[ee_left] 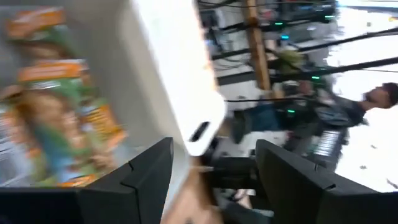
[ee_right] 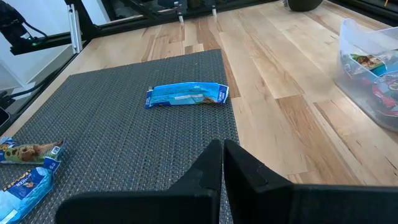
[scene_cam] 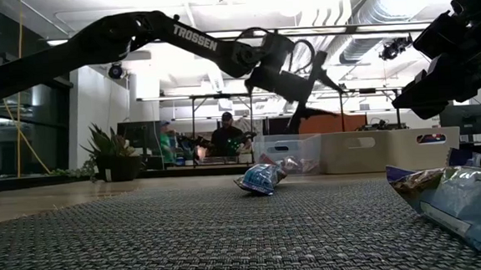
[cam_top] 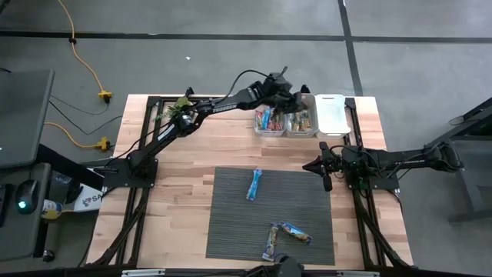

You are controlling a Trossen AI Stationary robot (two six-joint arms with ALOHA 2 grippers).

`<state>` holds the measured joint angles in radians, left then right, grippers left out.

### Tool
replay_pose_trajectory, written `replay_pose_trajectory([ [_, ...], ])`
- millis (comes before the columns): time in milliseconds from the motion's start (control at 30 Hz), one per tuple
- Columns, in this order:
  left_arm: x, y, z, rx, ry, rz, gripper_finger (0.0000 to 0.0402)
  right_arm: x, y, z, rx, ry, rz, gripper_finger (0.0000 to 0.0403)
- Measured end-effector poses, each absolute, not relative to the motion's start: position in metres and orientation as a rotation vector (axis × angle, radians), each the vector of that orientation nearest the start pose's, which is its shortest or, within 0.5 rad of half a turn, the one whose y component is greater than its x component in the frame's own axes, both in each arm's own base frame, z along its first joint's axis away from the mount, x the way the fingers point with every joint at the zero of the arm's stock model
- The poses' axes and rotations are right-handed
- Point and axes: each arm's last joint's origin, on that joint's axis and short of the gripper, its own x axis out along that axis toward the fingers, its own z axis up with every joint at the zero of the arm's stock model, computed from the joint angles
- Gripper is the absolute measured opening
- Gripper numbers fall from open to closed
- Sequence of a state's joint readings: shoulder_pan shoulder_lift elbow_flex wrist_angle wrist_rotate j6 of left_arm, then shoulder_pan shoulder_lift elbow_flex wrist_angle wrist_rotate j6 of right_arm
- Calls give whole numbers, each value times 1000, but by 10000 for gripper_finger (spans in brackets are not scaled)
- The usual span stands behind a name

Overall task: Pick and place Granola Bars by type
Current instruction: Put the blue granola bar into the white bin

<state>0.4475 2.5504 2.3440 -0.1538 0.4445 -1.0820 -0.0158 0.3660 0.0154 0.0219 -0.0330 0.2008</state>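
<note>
Nearest bar: a blue bar (scene_cam: pixel 462 201) lies closest to the low camera on the mat (cam_top: pixel 231 223), its crinkled foil wrapper glossy and flat.
Other bars on mat: one blue bar (cam_top: pixel 254 185) lies alone near the mat's far edge; two more (cam_top: pixel 295 233) lie together at its near edge, one of them showing a tan and blue wrapper.
Sorted bars: blue ones sit in the first bin (cam_top: pixel 268 121), green and orange ones in the middle bin (cam_top: pixel 300 123); the third bin (cam_top: pixel 333 114) looks white and I cannot tell its contents.
Left gripper (cam_top: pixel 301 101): above the middle bin, fingers spread apart, nothing between them.
Right gripper (ee_right: pixel 222 163): low over the mat's right edge, fingers pressed together, holding nothing.
Risk: slick wrappers could slip from a pinch; a flat bar on the woven ribbed mat gives little edge to catch, so fingers may skid over it.
Risk at bins: thin clear plastic walls could be nudged by the left gripper, shifting a bin on the smooth wooden table (cam_top: pixel 177 161).
Sorting risk: the touching pair may be grabbed together.
</note>
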Motion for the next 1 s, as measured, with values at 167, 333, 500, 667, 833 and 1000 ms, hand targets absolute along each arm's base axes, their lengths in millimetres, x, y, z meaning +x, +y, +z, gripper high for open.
replay_pose_trajectory([
  [167, 528, 245, 240, -1259, 205, 46, 227, 116, -1, 139, 207, 329, -16, 0],
  [333, 523, 249, 259, -1277, 149, -40, 227, 116, -1, 139, 207, 329, -16, 0],
  [500, 512, 244, 297, -1205, 91, -65, 227, 116, -1, 139, 207, 329, -16, 0],
  [667, 496, 235, 342, -1129, 38, -112, 227, 116, -1, 139, 207, 329, -16, 0],
  [833, 474, 218, 385, -1042, 66, -159, 227, 116, -1, 139, 207, 329, -16, 0],
  [1000, 448, 189, 425, -914, 119, -189, 227, 116, -1, 139, 207, 329, -16, 0],
])
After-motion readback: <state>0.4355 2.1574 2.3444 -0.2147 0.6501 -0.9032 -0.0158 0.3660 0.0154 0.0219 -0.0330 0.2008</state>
